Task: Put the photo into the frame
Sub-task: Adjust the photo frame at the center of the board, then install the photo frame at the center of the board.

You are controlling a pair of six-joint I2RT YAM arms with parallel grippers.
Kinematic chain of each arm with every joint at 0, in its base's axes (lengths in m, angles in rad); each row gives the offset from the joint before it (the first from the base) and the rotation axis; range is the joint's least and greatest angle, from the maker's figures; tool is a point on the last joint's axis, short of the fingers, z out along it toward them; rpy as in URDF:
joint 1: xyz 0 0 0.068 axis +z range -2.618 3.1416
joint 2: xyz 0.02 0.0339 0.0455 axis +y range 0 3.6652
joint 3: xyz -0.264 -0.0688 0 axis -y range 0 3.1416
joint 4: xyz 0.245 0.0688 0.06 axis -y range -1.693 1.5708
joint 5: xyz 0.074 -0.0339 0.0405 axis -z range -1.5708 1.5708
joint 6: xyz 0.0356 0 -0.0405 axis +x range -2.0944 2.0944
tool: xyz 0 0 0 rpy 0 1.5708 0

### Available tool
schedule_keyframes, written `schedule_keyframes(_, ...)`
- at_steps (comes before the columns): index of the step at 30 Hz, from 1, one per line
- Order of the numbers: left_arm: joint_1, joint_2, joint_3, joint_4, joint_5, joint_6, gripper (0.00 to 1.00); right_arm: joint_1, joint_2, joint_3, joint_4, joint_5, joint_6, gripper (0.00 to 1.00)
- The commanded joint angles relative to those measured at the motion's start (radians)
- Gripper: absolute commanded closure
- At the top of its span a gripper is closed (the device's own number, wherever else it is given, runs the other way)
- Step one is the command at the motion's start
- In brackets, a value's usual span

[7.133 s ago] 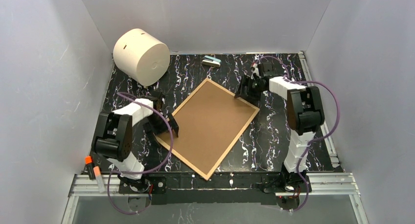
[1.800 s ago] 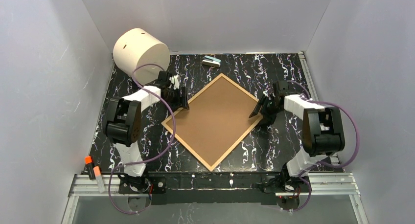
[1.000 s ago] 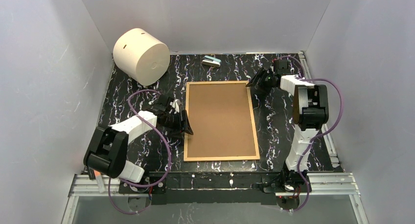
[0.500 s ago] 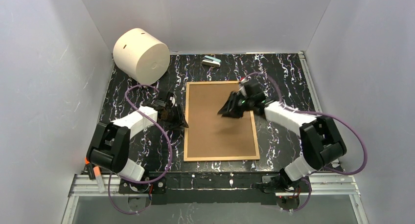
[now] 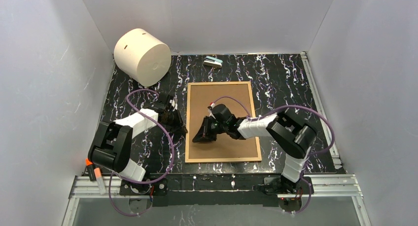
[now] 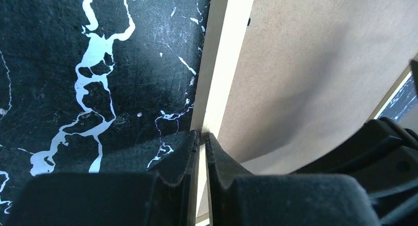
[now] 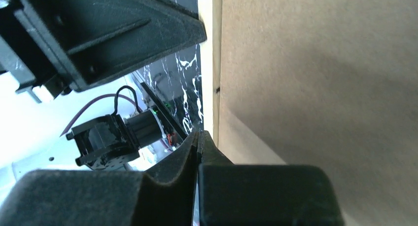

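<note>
The frame (image 5: 231,112) lies flat on the black marbled table, plain brown back up, with thin light wood edges. My left gripper (image 5: 181,128) is at its left edge. In the left wrist view the left gripper (image 6: 202,135) is shut to a thin slit, tips down on the wood edge (image 6: 222,63). My right gripper (image 5: 198,138) reaches across the brown back to the same left edge. In the right wrist view the right gripper (image 7: 198,134) is shut with nothing between its pads, and the left fingers (image 7: 123,33) show close by. The photo is out of view.
A big cream cylinder (image 5: 142,56) lies at the back left. A small grey-blue object (image 5: 213,62) sits at the back centre. Orange-capped markers (image 5: 91,167) rest on the front left rail. Grey walls close in three sides.
My right arm swept from the frame's far right corner across the back to its near left edge and shut. My left gripper stayed at the left edge and shut. The frame was turned from a slant to lie straight.
</note>
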Motion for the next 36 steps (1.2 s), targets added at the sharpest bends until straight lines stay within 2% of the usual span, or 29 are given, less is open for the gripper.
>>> schedule_keyframes(1, 0.006, 0.034, -0.063, -0.036, -0.005, 0.032, 0.96, 0.018, 0.063, 0.075, 0.141, 0.022, 0.042, 0.91)
schedule_keyframes(6, 0.019, 0.044, -0.077, -0.042, -0.001, 0.063, 0.97, 0.028, 0.121, 0.107, 0.182, 0.043, 0.059, 0.91)
schedule_keyframes(12, 0.036, 0.06, -0.074, -0.052, 0.01, 0.092, 0.97, 0.033, 0.166, 0.155, 0.109, 0.04, 0.05, 0.91)
schedule_keyframes(22, 0.043, 0.069, -0.081, -0.053, -0.003, 0.08, 0.98, 0.039, 0.174, 0.139, 0.012, 0.034, 0.028, 0.92)
schedule_keyframes(36, 0.043, 0.064, -0.1, -0.044, -0.019, 0.055, 0.98, 0.039, 0.215, 0.136, -0.131, 0.087, -0.079, 0.93)
